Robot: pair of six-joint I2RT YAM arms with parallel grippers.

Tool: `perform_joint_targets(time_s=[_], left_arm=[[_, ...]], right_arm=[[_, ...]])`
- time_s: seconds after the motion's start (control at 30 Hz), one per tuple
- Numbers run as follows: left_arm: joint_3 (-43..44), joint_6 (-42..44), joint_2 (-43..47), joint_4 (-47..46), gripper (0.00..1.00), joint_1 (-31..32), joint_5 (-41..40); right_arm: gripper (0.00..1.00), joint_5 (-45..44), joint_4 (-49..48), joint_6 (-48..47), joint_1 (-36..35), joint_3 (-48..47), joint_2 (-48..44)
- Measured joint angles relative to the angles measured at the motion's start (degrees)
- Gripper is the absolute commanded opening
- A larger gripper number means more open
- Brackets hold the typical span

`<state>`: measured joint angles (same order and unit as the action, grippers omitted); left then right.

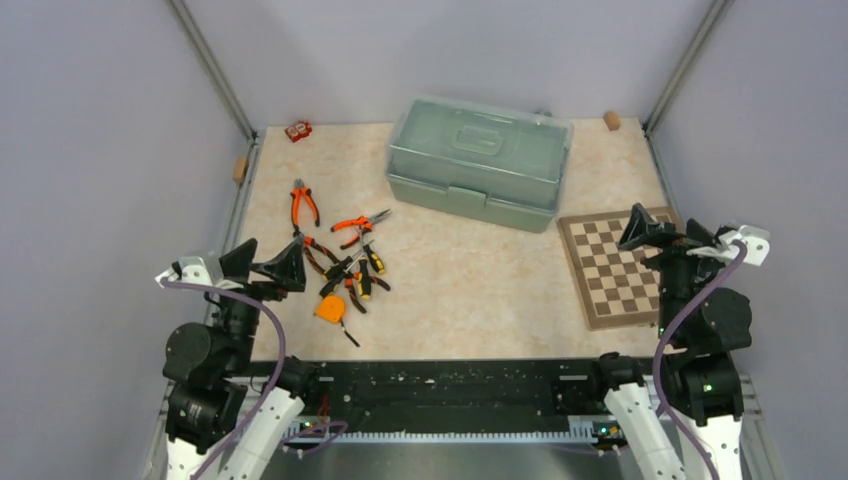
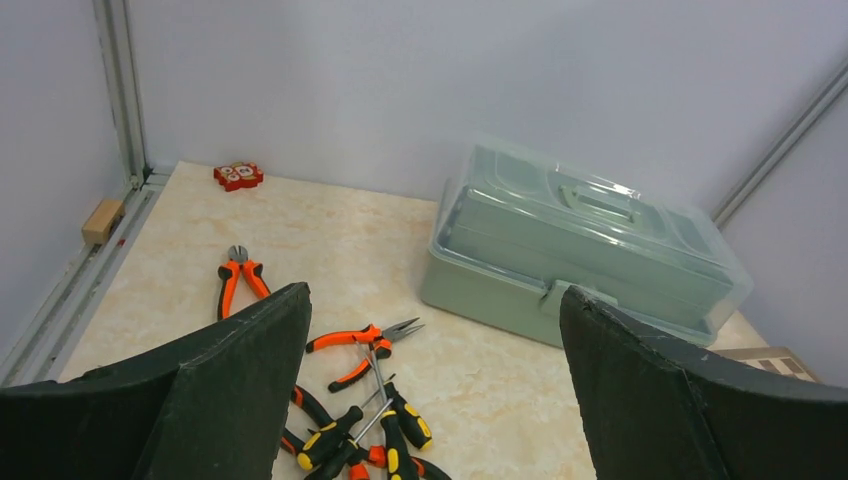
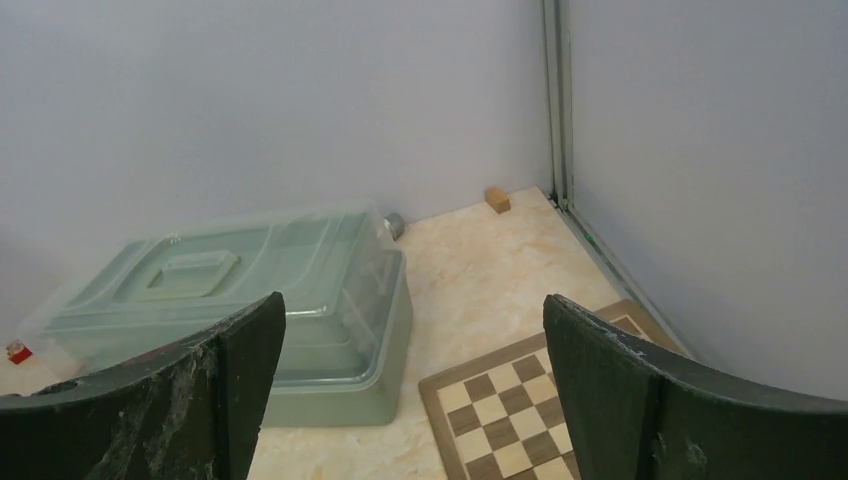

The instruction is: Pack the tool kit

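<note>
Sage-green toolbox (image 1: 480, 163) well beyond the wide-open left pincer (image 1: 263, 265)

Soft, even light fills all three views. The tabletop (image 1: 470, 290) is bright, and the toolbox (image 1: 480, 165) casts only a faint shadow along its near side. A mild sheen lies on its translucent lid (image 2: 590, 215). Up close, the black fingers of the left hand (image 2: 432, 292) and right hand (image 3: 412, 298) look dark, showing little detail
</note>
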<state>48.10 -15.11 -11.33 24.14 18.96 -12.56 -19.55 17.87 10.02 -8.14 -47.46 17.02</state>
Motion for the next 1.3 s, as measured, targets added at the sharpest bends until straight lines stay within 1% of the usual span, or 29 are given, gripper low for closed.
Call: perform_joint_targets(time_s=[0.27,0.4,0.47,0.7,0.8,0.93,1.13,1.3], left_arm=[[-1.84,0.07,1.07,0.96,0.99,2.01,-4.33],[-2.01,-0.57,0.22,1.97,0.99,2.10,-5.57],[-2.01,-1.25,-1.05,2.49,0.99,2.10,-5.53],[-1.99,-5.53,-8.24,5.77,0.99,2.10,-4.61],[-1.88,-7.72,-10.43,7.17,0.99,2.10,-3.56],[-1.07,-10.43,-13.49,8.13,0.99,2.10,-2.40],[-0.52,-14.60,-18.05,9.31,0.99,2.10,-0.26],[0.15,-17.99,-22.34,10.80,0.99,2.10,1.57]], right_arm=[[0.99,1.60,1.46,-1.05,0.00,-1.77,4.04],[0.99,4.11,-0.17,-1.55,0.02,-1.86,8.66],[0.99,6.23,-1.01,-2.08,0.02,-2.73,13.66],[0.99,15.52,-3.45,-4.09,0.61,-10.08,38.66],[0.99,22.77,-5.03,-3.85,3.23,-12.92,47.80],[0.99,32.33,-7.19,-2.69,8.35,-19.78,60.06],[0.99,43.67,-12.66,-2.34,11.08,-29.16,74.47],[0.99,52.78,-18.53,-2.25,12.83,-33.99,83.95]])
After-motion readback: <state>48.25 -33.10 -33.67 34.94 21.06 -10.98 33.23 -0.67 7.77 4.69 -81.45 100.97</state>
